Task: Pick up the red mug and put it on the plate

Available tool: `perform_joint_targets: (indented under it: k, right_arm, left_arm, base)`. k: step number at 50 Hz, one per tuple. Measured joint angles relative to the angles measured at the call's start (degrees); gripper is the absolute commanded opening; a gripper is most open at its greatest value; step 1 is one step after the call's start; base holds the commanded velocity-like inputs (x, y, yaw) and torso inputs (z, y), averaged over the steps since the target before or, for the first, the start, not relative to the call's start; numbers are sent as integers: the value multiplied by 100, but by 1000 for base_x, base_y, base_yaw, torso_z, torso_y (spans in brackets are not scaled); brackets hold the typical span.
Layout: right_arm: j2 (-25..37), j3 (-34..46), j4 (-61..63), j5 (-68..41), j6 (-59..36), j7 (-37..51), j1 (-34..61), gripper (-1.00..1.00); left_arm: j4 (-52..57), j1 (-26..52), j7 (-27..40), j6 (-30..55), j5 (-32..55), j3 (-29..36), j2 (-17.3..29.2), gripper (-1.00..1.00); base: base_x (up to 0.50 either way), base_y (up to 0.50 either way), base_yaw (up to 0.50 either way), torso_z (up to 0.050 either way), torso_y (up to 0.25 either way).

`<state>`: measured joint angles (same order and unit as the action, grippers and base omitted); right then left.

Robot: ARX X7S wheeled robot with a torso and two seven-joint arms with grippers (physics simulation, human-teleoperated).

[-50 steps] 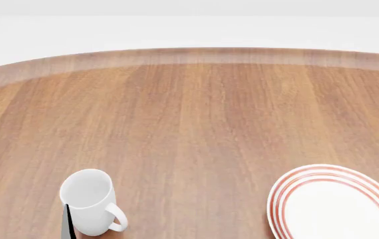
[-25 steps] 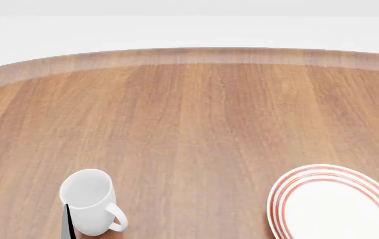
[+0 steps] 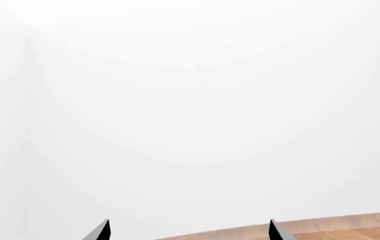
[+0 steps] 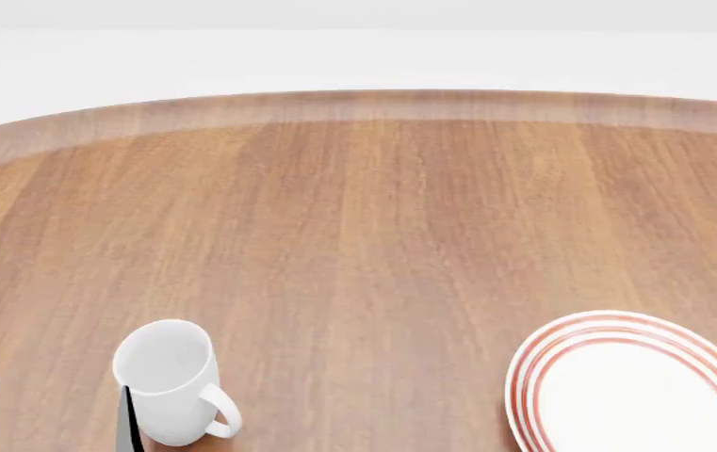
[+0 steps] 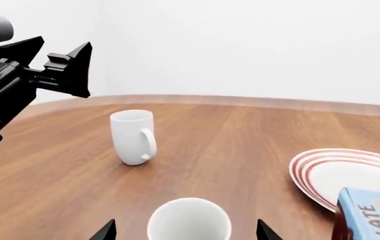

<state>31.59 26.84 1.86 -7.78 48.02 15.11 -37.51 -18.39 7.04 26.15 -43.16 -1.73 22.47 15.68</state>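
Note:
The red mug shows only in the right wrist view, as a round white mouth [image 5: 190,222] at the frame's edge; its red outside is hidden. My right gripper [image 5: 186,233] is open, its two dark fingertips [image 5: 107,232] standing wide on either side of that mouth, apart from it. The plate [image 4: 641,388], white with red rings, lies at the table's near right and also appears as plate [image 5: 333,172]. My left gripper [image 4: 50,416] is open just left of a plain white mug [image 4: 170,381], holding nothing. In the left wrist view the left gripper [image 3: 190,231] faces a white wall.
The plain white mug [image 5: 134,136] stands upright, handle toward the plate. A blue printed box [image 5: 371,214] stands by the plate's near rim. My black left arm [image 5: 13,80] hangs over the table's left side. The round wooden table [image 4: 371,235] stretches ahead.

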Motion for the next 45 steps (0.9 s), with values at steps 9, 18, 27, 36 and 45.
perform_joint_targets:
  k: [9, 18, 27, 36, 45]
  right_arm:
    - [-41, 48, -261, -75, 159, -18, 39, 100]
    - [-102, 114, -523, -162, 262, -62, 121, 100]
    - [-168, 186, -751, -235, 301, -116, 225, 100]
    - [-243, 250, -988, -306, 326, -179, 351, 100]
    - [-310, 290, -1206, -357, 403, -231, 424, 100]
  left_arm:
    - [-1, 5, 13, -2, 3, 16, 9, 100]
    - [-5, 10, 29, -10, 1, 30, 18, 100]
    - [-8, 14, 43, -15, 3, 45, 26, 100]
    - [-10, 19, 52, -19, 10, 62, 36, 100]
    - [-6, 23, 60, -12, 20, 79, 46, 100]
  base:
    - [0, 0, 0, 0, 0]
    - [0, 0, 0, 0, 0]
    - [0, 0, 0, 0, 0]
    - [0, 0, 0, 0, 0]
    - [0, 0, 0, 0, 0]
